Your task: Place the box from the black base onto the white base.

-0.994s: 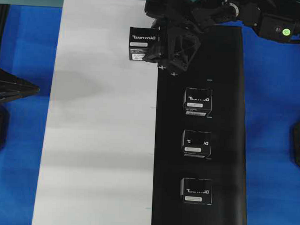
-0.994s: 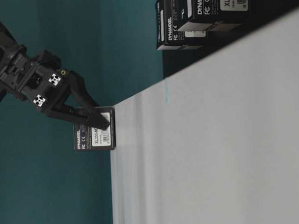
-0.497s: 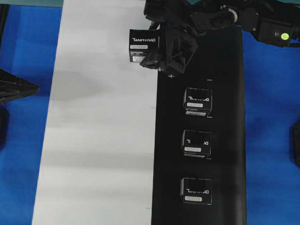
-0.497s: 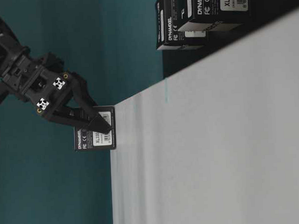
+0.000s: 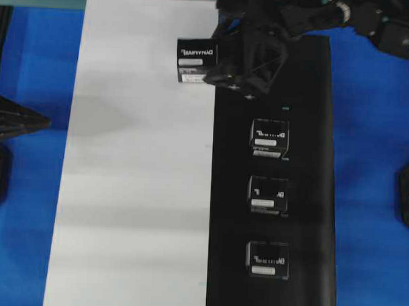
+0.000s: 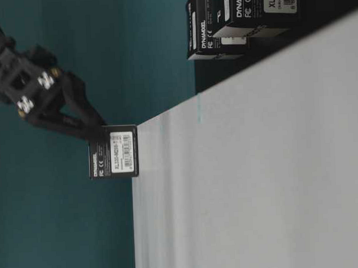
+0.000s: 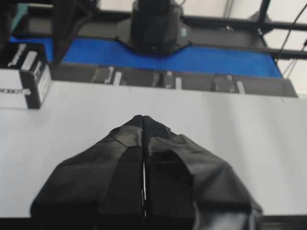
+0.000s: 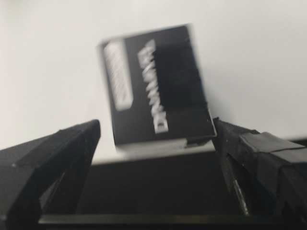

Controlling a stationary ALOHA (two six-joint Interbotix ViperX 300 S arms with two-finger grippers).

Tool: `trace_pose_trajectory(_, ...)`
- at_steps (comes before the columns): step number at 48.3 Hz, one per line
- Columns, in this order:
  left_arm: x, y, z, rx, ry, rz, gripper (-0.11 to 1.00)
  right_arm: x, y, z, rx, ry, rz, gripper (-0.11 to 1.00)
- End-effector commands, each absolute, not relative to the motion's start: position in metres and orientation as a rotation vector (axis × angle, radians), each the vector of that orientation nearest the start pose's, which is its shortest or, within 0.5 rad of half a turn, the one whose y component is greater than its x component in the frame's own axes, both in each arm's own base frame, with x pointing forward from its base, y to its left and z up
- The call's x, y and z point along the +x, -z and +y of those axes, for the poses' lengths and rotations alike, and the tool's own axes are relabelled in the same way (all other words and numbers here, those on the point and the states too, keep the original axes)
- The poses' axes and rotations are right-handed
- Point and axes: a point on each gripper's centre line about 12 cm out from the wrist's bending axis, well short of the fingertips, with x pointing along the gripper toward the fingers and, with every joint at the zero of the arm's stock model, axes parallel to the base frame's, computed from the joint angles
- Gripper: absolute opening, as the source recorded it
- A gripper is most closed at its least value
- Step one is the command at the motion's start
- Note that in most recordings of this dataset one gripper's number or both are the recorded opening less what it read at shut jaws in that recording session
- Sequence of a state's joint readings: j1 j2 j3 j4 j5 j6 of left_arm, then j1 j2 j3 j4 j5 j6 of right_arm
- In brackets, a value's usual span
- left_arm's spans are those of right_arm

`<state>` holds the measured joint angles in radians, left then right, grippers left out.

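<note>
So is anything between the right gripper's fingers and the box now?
No. In the right wrist view the box sits on the white base, one fingertip of the open right gripper still right at its near corner.

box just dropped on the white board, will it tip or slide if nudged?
Probably stable: the box sits flat on the white base, squat and cube-like, so unlikely to tip. Its carton faces look smooth, so it may slide. The right gripper is open, one fingertip still right at its corner.

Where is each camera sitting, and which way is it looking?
Overhead: straight down on the long white board; right gripper open.
Table-level: low, sideways along that board; right arm.
Left wrist: on left gripper, shut, facing the board.
Right wrist: between open fingers.
All share the small black lettered box.
</note>
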<state>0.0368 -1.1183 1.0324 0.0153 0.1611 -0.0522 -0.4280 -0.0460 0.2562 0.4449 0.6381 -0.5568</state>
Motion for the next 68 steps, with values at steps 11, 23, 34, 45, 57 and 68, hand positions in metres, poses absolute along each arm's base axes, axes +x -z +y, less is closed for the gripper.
trace_pose_trajectory(11,0.172,-0.342,0.006,-0.038,-0.039,0.039,-0.06,0.365,-0.303,-0.131,0.078,0.087,0.73,1.0)
trace_pose_trajectory(23,0.172,-0.342,0.006,-0.038,-0.036,0.039,-0.06,0.336,-0.306,-0.123,0.077,0.11,0.703,1.0)
trace_pose_trajectory(34,0.172,-0.34,0.005,-0.038,-0.03,0.049,-0.06,0.314,-0.309,-0.111,0.068,0.111,0.682,1.0)
trace_pose_trajectory(45,0.173,-0.339,0.005,-0.036,-0.03,0.053,-0.06,0.296,-0.314,-0.1,0.056,0.119,0.63,1.0)
trace_pose_trajectory(57,0.173,-0.336,0.005,-0.036,-0.029,0.069,-0.06,0.278,-0.315,-0.083,0.04,0.113,0.577,1.0)
trace_pose_trajectory(68,0.172,-0.333,0.005,-0.037,-0.031,0.099,-0.06,0.258,-0.322,-0.076,0.073,0.15,0.495,1.0)
